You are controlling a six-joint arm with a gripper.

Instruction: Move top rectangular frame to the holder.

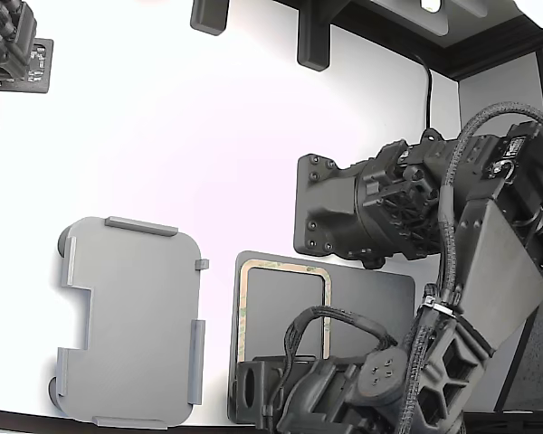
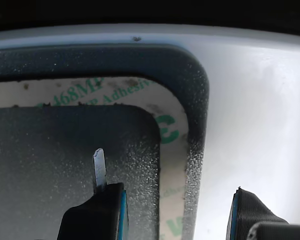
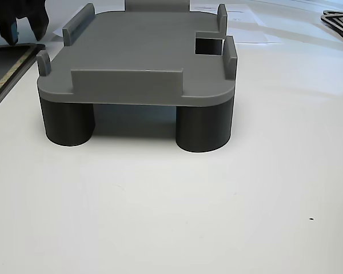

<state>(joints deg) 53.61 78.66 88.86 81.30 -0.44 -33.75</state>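
Straddling one long side of the frame [image 2: 174, 165], the gripper [image 2: 172, 200] stands spread: one finger, tipped with a thin metal blade [image 2: 99, 169], sits over the hollow centre, the other finger [image 2: 250, 212] lies outside the dark mat [image 2: 197, 95] above the white table [image 2: 260, 125]. Nothing is gripped; the jaws are apart with the frame strip between them.

In the exterior view the frame [image 1: 281, 265] lies flat on the mat [image 1: 371, 298], towards the view's right, partly hidden by the arm. The holder [image 1: 131, 321], a light grey tray with raised tabs and a side notch, stands apart at the view's left and carries nothing. The other view shows the holder [image 3: 137, 51] raised on short round legs [image 3: 203, 128].

Handling, as a judgement: the frame appears to be a thin adhesive-backed liner, with green printed lettering on it, so it is probably very light, limp and easily creased. It may cling to the mat or to any identical piece beneath; whether there is one below cannot be told. The blade seems meant to slip under the inner edge and lift it. Hold is best taken mid-strip on this side, pinching across the narrow band, and raised slowly so the ring does not fold or sag.
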